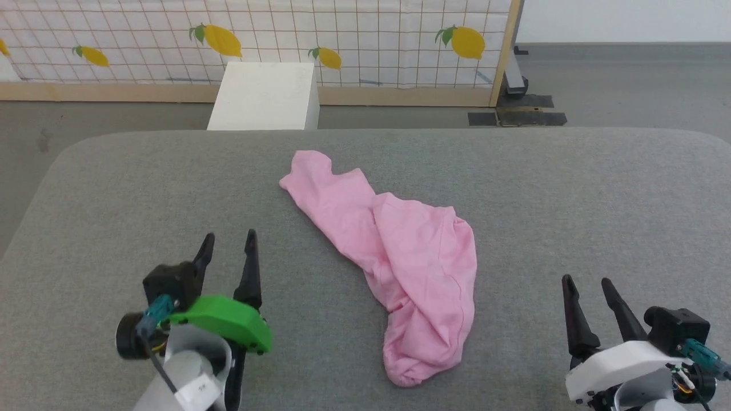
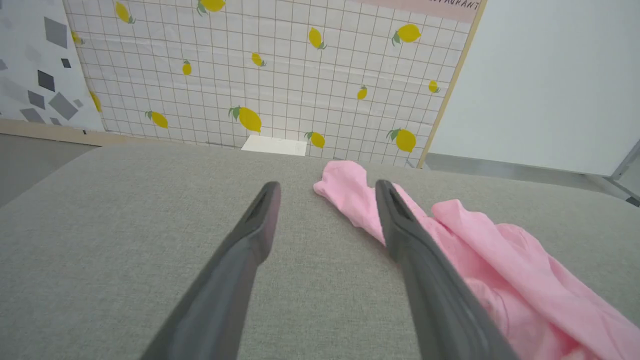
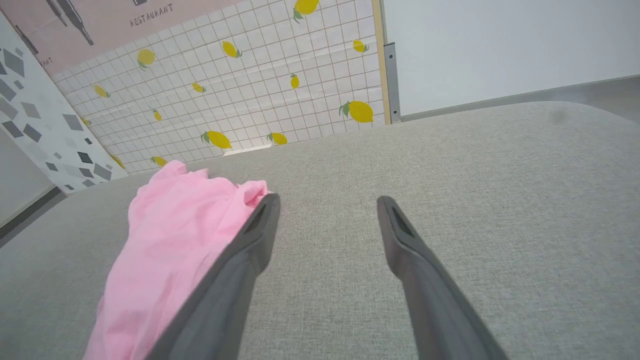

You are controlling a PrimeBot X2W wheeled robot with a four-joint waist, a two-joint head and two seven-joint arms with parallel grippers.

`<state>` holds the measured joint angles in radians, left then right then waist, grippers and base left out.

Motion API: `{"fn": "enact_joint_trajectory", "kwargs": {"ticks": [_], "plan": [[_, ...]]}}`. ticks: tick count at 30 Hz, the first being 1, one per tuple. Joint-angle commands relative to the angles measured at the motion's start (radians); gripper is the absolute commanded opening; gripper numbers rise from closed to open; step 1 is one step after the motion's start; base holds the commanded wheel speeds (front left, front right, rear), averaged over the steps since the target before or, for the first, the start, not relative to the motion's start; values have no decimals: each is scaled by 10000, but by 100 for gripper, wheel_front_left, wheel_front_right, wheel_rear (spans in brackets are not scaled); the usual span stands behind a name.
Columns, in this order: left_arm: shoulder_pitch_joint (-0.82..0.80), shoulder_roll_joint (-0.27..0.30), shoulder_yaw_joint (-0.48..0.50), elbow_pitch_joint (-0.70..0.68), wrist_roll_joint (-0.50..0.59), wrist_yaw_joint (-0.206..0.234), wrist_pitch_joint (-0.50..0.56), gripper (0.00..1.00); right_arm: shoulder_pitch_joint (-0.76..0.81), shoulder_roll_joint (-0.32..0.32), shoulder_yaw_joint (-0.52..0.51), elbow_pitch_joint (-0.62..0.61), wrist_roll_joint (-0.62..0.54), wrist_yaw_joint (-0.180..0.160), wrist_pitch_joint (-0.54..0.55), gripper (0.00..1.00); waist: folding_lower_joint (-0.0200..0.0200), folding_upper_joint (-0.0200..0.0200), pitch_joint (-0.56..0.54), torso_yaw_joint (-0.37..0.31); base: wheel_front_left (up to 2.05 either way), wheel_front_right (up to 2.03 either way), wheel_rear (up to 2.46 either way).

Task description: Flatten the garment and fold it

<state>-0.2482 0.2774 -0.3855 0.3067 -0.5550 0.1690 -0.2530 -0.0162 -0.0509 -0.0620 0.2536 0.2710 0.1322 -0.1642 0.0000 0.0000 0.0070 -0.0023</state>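
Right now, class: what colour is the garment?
Plain light pink garment, shown best in the head view.

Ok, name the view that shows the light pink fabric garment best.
Head view: the whole light pink fabric garment lies crumpled on the grey surface. Left wrist view crops its near end; right wrist view hides part behind a finger.

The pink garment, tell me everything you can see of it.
The garment is plain light pink, thin soft cloth, crumpled. It lies as a long bunched heap on the grey padded surface, narrow at the far end, wider and rounded nearer the robot, with overlapping layers. The left gripper and right gripper, both open, stand clear of it.
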Motion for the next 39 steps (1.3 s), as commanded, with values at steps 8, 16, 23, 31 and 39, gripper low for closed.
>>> {"fn": "enact_joint_trajectory", "kwargs": {"ticks": [8,16,23,31,39], "plan": [[1068,-755,1002,-1478,1057,55,-85,100,-993,7,-97,422,-220,-15,2498,100,0,0,483,457,0,0,0],[561,-1301,1264,-2057,1805,-340,-86,100,-4654,7,1039,1526,-1511,-15,5650,100,0,0,2021,1400,0,0,0],[73,-1832,1361,-2003,2157,-729,-87,100,-6491,7,1254,3392,-2622,-15,7694,100,0,0,2988,2296,0,0,0],[133,-2082,1609,-1775,2358,-928,-87,100,-6746,7,980,4180,-2484,-15,7270,0,0,0,2822,2173,0,0,0],[357,-2154,1881,-1521,2457,-1148,-87,100,-5827,-81,-824,2712,-1374,-15,5624,0,0,0,1846,1228,0,0,0]]}}
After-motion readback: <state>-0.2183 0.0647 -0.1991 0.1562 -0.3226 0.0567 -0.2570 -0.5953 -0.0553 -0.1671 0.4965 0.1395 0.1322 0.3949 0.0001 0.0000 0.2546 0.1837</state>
